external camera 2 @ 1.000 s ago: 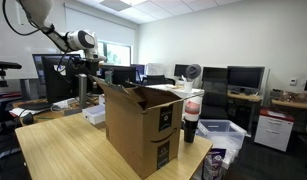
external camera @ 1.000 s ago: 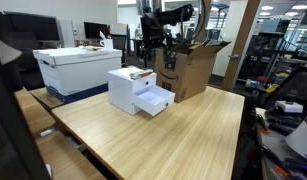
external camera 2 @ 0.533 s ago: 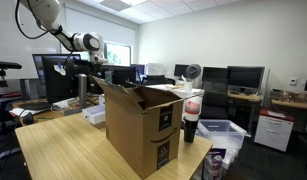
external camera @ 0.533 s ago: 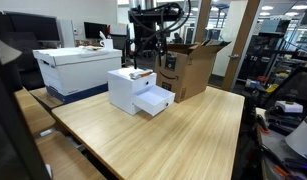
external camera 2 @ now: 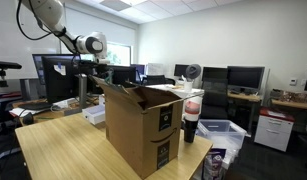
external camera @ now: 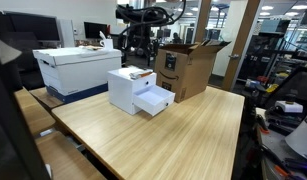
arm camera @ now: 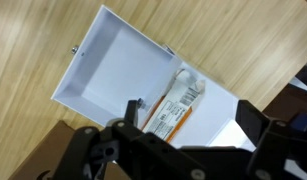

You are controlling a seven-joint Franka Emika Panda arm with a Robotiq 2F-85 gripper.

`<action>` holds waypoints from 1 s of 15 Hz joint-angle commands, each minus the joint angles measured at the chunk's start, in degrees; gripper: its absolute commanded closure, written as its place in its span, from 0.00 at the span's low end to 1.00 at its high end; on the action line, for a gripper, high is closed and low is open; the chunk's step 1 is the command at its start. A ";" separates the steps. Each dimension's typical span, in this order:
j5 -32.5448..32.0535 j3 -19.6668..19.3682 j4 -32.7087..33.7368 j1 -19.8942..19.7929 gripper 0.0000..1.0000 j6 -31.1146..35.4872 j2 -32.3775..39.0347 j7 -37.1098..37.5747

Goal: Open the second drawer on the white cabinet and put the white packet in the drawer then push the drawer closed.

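The gripper [external camera: 134, 52] hung at upper centre of the frame, jaws spread and empty, directly above the white cabinet [external camera: 121, 90]. This was judged a staging position for a descent. The white packet [arm camera: 177, 106] lay flat on the cabinet top, right of centre in the wrist view, not yet collected. The second drawer [arm camera: 118, 65] stood pulled out and bare inside, evidently ready to receive it.
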 commanded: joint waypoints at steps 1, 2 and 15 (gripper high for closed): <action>0.03 -0.97 -2.82 0.05 0.00 5.60 -0.12 7.85; -0.10 -1.28 -3.22 0.04 0.00 6.62 0.09 9.77; -1.61 -3.04 -5.37 0.13 0.00 7.82 0.40 23.96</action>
